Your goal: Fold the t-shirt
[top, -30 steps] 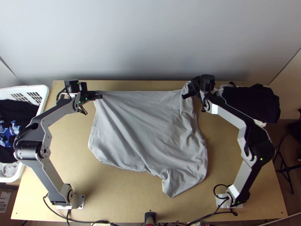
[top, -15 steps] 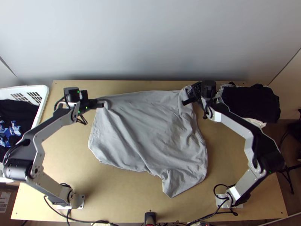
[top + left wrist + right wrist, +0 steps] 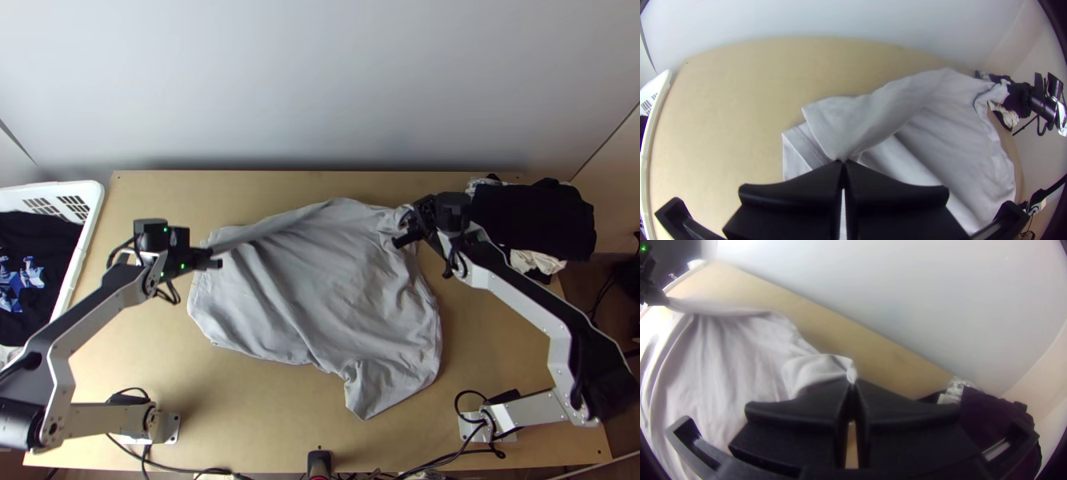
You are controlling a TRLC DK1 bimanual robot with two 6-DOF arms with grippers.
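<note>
Top view: grey T-shirt (image 3: 320,296) lying across the middle of the light wooden table (image 3: 248,416), loosely spread and creased, one corner poking out toward the near edge. Left gripper (image 3: 214,260) at the shirt's far left part, right gripper (image 3: 404,238) at its far right part, so the two stand well apart with cloth between them.

Left wrist view: fingers of the left gripper (image 3: 843,162) together, clamped on the shirt. From the tips a band of cloth runs up and across toward the far side, a flap with a straight edge lying over another layer just beside the grip.

Right wrist view: fingers of the right gripper (image 3: 852,381) also closed, a small puckered bit of shirt pinched at the tips.

Surroundings: white basket (image 3: 94,210) at the table's left, dark clothes (image 3: 28,240) inside. Dark cloth pile (image 3: 532,220) at the far right, pale cloth (image 3: 538,261) poking out beneath. Pale wall (image 3: 320,80) behind the table.
</note>
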